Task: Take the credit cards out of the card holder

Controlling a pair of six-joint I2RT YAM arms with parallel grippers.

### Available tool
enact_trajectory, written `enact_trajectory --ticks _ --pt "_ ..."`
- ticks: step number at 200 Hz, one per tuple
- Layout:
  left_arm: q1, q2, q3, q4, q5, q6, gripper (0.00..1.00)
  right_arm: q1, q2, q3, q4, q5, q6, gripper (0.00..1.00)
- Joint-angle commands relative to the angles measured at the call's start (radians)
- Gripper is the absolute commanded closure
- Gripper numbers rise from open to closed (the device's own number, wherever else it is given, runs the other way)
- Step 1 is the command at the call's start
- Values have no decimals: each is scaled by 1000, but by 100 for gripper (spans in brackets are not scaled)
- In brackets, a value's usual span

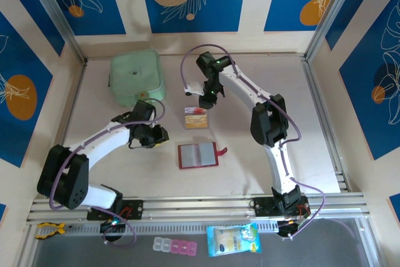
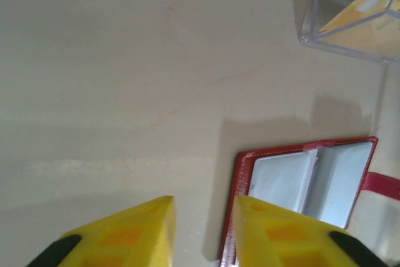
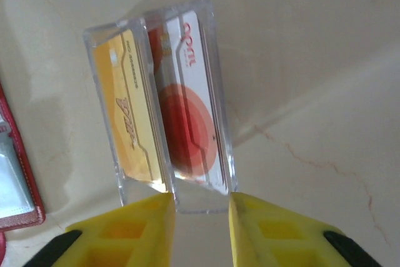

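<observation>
Above the table (image 1: 312, 104), both bent arms point down, left tool (image 2: 203, 203) and right tool (image 3: 200, 201) parted, gripping nothing.

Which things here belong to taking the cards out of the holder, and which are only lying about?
For the job: credit cards, red card holder.
Lying about: green container, blue packet, pink-and-clear compartment box, yellow clamp.

A pale green square container (image 1: 137, 78) sits at the far left corner of the desk (image 1: 294, 85). A clear plastic case (image 1: 195, 119) is near the middle. Past the near edge lie a pill box (image 1: 175, 246) and a blue packet (image 1: 232, 240), with a yellow clamp (image 1: 49, 229) by the near left corner.
</observation>
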Motion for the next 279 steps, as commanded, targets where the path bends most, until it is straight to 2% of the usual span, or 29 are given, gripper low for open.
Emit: enact_trajectory --ticks 1,12,22,28,31,36,50,78,104,142,166,181,214,243,263,279 --pt "27 -14 74 -105 -88 91 55 -21 -112 -67 81 -18 108 58" --pt "31 -16 97 -125 -130 117 43 -29 -144 -110 118 -25 149 47" --pt "36 -18 115 -146 -178 134 30 -39 -177 -158 157 -33 181 27" --pt "38 -16 126 -159 -206 141 20 -44 -197 -192 183 -35 198 18" --pt "40 -15 131 -165 -221 144 10 -47 -208 -207 195 -36 206 16" --pt "44 -14 139 -174 -242 150 1 -51 -226 -235 216 -34 216 12" --pt "55 -7 159 -194 -284 175 0 -64 -282 -328 279 -24 245 0" --pt "73 8 173 -199 -397 224 0 -106 -393 -509 429 9 347 1" --pt "82 7 151 -121 -515 285 0 -154 -487 -684 567 38 451 1" --pt "86 -79 88 -31 -778 377 1 -259 -627 -957 817 63 600 1" --pt "86 -169 -32 139 -912 481 1 -364 -691 -1094 967 15 720 1" --pt "87 -220 -144 309 -974 559 0 -416 -713 -1183 1083 15 768 1" --pt "105 -267 -384 756 -978 682 1 -487 -729 -1345 1346 13 831 1" --pt "126 -201 -511 1140 -909 761 1 -525 -725 -1420 1494 4 894 1" --pt "135 -100 -511 1276 -893 830 1 -534 -724 -1471 1616 -44 917 1" --pt "143 -49 -482 1290 -858 856 1 -526 -708 -1483 1646 -8 916 1"
